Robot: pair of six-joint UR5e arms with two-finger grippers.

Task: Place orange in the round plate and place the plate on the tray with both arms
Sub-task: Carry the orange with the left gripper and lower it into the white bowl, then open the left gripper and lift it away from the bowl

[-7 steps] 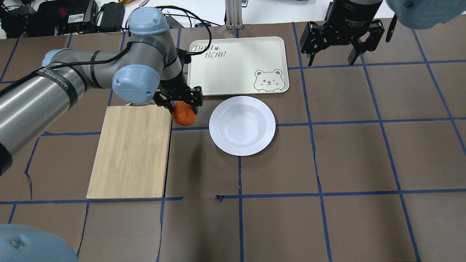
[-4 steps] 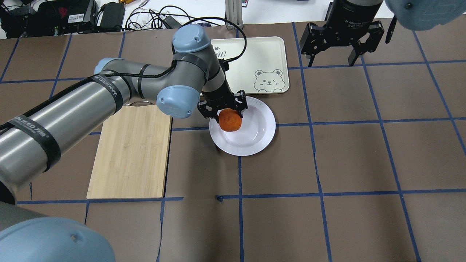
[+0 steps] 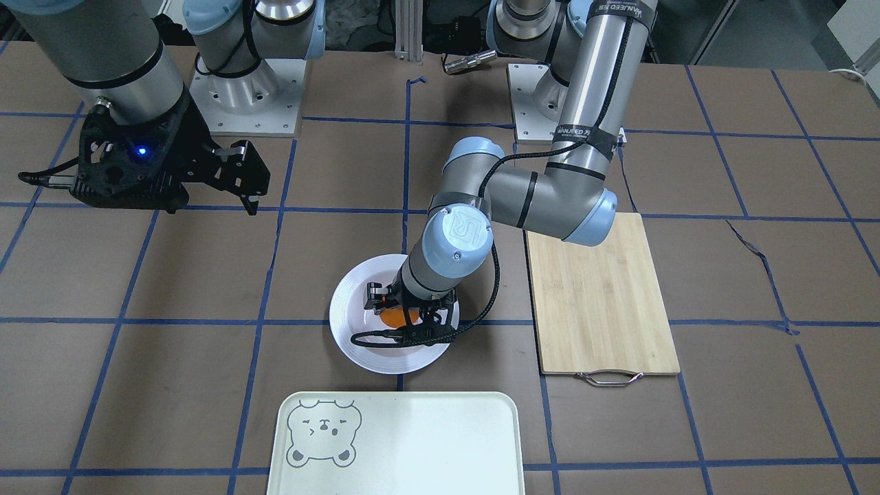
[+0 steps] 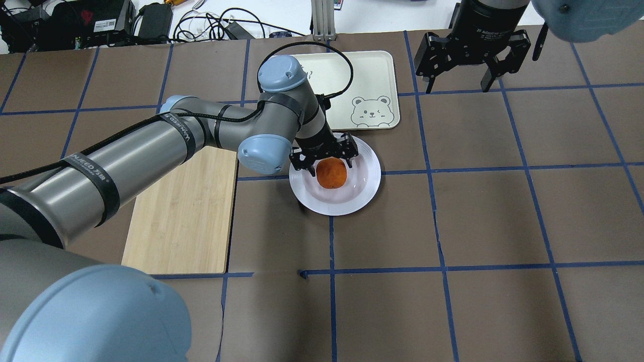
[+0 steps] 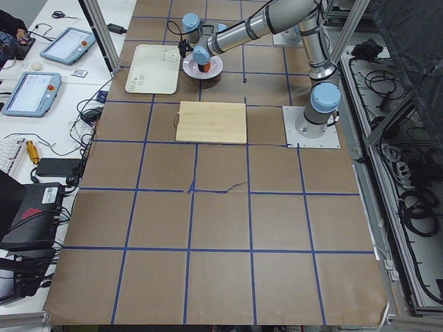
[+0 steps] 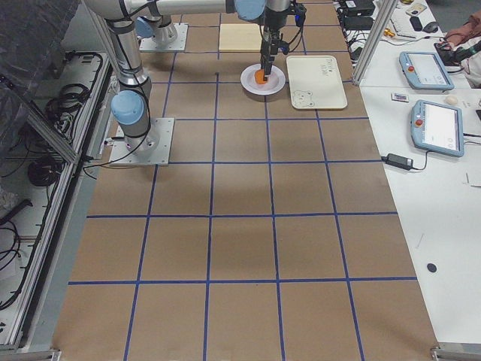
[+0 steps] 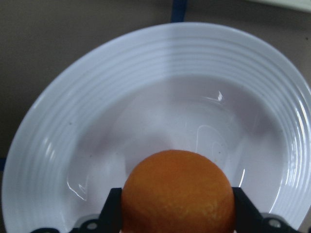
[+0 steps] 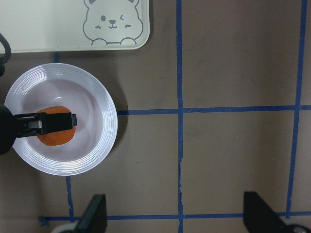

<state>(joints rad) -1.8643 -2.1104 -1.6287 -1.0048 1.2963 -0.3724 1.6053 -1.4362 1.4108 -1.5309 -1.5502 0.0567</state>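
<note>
left tool (image 4: 326, 163) opens around orange (image 4: 332, 173), over sunken centre of round plate (image 4: 370, 188) | round plate on table (image 4: 478, 226), just beside tray (image 4: 367, 70) at its bear corner | right tool (image 4: 458, 89) fingers spread wide, right of tray | bamboo board (image 4: 181, 221) left of round plate

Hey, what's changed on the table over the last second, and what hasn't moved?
The left claw, now opening around the orange, carried it to the robot's right, from the cutting board edge to over the sunken centre of the round plate. The orange is being let go. The right claw stayed open beside the tray; plate, tray and board have not shifted.
</note>
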